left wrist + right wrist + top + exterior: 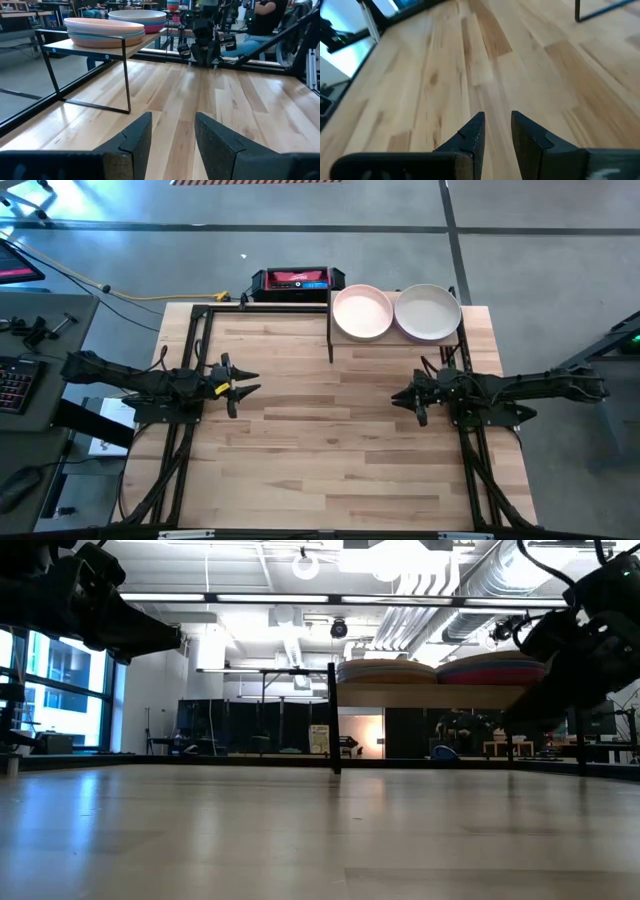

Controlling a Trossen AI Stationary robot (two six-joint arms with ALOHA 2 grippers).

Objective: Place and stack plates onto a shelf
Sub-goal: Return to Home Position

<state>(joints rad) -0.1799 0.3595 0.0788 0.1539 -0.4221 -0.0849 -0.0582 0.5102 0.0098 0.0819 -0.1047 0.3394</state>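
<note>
Now, two stacks of plates are seen on the shelf point(420, 696) at the far edge of the table point(330, 440): peach-pink plate point(362, 312) tops the L stack, cream plate point(428, 313) the R one. L gripper point(245, 385) is held over the table's L side, fingers spread, nothing gripped. R gripper point(400, 398) is held opposite, fingers narrowly parted, likewise empty.

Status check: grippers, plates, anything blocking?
Left gripper open, empty. Right gripper open, empty. Plates in two stacks on shelf. No obstruction seen.
</note>
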